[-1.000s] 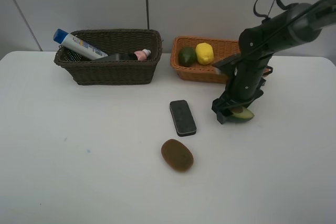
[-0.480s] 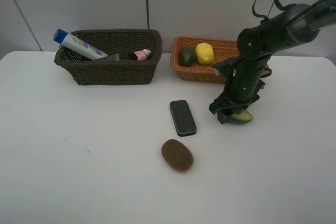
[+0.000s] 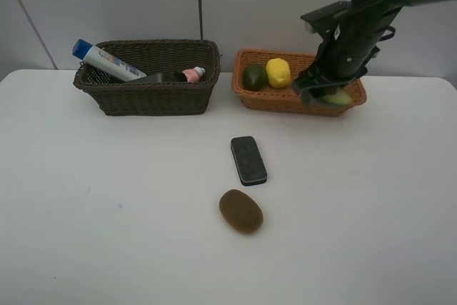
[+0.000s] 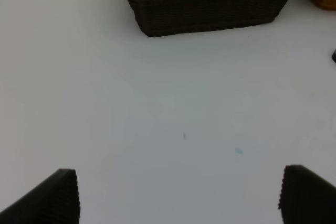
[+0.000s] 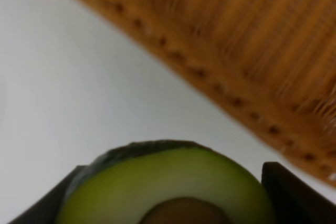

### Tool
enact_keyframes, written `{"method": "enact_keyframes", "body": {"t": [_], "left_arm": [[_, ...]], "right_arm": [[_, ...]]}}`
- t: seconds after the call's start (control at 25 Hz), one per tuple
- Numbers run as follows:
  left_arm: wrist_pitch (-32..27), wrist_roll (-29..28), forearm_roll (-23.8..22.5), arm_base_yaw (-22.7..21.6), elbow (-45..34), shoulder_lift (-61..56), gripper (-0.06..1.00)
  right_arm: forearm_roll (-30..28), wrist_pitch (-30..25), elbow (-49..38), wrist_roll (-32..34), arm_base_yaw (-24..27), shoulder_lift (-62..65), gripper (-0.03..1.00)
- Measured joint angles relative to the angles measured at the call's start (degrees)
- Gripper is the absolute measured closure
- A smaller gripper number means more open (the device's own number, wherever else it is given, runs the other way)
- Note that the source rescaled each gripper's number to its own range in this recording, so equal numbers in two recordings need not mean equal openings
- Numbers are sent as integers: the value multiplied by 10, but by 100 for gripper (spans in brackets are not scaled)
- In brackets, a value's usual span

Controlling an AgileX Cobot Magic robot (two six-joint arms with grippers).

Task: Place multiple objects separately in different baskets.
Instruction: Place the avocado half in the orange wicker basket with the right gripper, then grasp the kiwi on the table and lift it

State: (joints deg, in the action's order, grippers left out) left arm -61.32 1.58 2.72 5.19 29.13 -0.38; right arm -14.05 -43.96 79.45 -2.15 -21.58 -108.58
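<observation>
Only the right wrist view shows us the cut face of the halved avocado [image 5: 173,182], pale green around a brown pit, clamped between the right jaws, the woven orange-tan basket [image 5: 247,51] just beyond. From the high camera the dark right arm [image 3: 357,26] hides most of the fruit. It seems to hang at that basket's front rim, though we cannot tell whether it touches. Inside sit the green fruit [image 3: 254,76] and yellow lemon [image 3: 278,72]. The left wrist view shows the left jaws spread wide above the white desk [image 4: 157,103], facing the dark brown basket [image 4: 210,9], which holds the blue-capped white bottle [image 3: 107,62] and small pink bottle [image 3: 193,74]. The flat black block [image 3: 248,160] and brown kiwi [image 3: 240,211] lie on the desk, apart.
</observation>
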Motion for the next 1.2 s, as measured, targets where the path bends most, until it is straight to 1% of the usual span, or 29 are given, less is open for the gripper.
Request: {"method": "enact_keyframes", "body": {"t": [0.08, 0.24, 0.44, 0.48, 0.56, 0.6, 0.68, 0.8, 0.92, 0.96, 1.08, 1.16, 1.2], "left_arm": [[0, 0, 0, 0, 0, 0, -5], [0, 0, 0, 0, 0, 0, -5], [0, 0, 0, 0, 0, 0, -5], [0, 0, 0, 0, 0, 0, -5], [0, 0, 0, 0, 0, 0, -5], [0, 0, 0, 0, 0, 0, -5], [0, 0, 0, 0, 0, 0, -5], [0, 0, 0, 0, 0, 0, -5], [0, 0, 0, 0, 0, 0, -5], [0, 0, 0, 0, 0, 0, -5], [0, 0, 0, 0, 0, 0, -5], [0, 0, 0, 0, 0, 0, -5], [0, 0, 0, 0, 0, 0, -5]], "right_arm": [[8, 15, 41, 0, 9, -14, 42], [52, 63, 111, 0, 43, -72, 42], [105, 102, 150, 7, 80, -141, 42], [110, 107, 150, 11, 84, -147, 35], [120, 113, 151, 15, 86, -151, 14], [122, 116, 152, 15, 86, -151, 7], [123, 119, 154, 17, 85, -151, 1], [128, 116, 155, 17, 85, -146, -1], [133, 78, 155, 17, 85, -122, -1], [136, 50, 155, 18, 85, -109, -1], [156, -71, 156, 18, 85, -66, -1], [169, -176, 156, 22, 85, -45, -1], [175, -218, 156, 22, 85, -36, -1]]}}
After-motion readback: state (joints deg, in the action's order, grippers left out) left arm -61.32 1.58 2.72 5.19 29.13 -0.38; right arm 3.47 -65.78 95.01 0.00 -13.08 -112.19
